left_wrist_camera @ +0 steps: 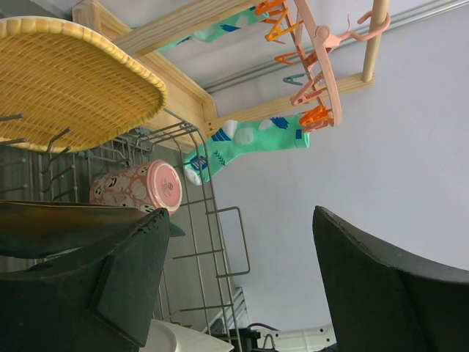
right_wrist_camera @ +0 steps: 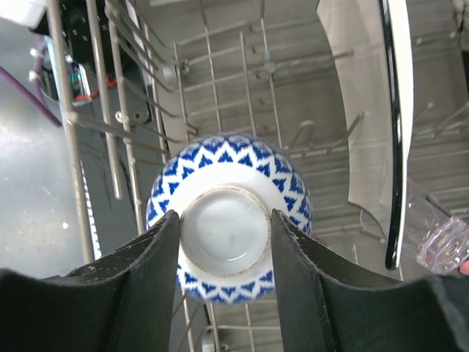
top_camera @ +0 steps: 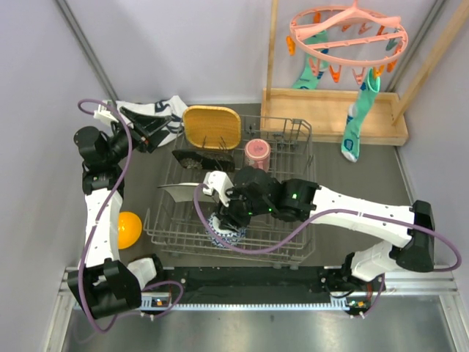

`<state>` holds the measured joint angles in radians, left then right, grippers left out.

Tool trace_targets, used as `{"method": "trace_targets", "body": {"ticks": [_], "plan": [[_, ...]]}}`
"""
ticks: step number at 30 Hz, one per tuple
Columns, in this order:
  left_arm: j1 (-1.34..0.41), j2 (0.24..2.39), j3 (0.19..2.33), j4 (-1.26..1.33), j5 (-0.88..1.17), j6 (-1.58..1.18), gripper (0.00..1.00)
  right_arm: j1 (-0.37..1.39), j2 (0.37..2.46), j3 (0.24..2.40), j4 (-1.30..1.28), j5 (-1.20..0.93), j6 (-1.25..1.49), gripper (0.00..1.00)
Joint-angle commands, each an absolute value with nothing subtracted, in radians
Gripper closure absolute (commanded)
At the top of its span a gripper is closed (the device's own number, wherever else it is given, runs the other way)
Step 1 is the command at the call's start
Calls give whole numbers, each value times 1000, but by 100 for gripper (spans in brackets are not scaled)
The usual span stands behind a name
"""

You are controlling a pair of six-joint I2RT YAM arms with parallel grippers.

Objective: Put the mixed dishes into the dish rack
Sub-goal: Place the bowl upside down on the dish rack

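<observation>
The right hand pinches the inverted blue-white patterned bowl by its foot, low inside the dish rack; it should seat it between prongs before releasing. The left hand hangs spread.

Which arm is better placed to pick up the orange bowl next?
Left. The orange bowl lies beside that arm, outside the dish rack; the left gripper is open, empty; the right gripper holds the blue-white bowl.
</observation>
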<state>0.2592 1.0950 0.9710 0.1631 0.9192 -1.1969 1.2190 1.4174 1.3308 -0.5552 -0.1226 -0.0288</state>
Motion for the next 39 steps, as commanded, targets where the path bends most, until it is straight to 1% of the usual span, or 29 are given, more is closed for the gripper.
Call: {"method": "trace_targets", "body": {"ticks": [1,16,39], "plan": [[265,1089,965,196,927,-1175,18,1201,1425,1396,-541,-147,-60,100],[276,1091,966,204,936,-1180,17,1195,1477,1422,-546,-222,-66,100],[291,1092,957,210,946,-1183,18,1197,1598,1450,-511,-278,-74,100]]}}
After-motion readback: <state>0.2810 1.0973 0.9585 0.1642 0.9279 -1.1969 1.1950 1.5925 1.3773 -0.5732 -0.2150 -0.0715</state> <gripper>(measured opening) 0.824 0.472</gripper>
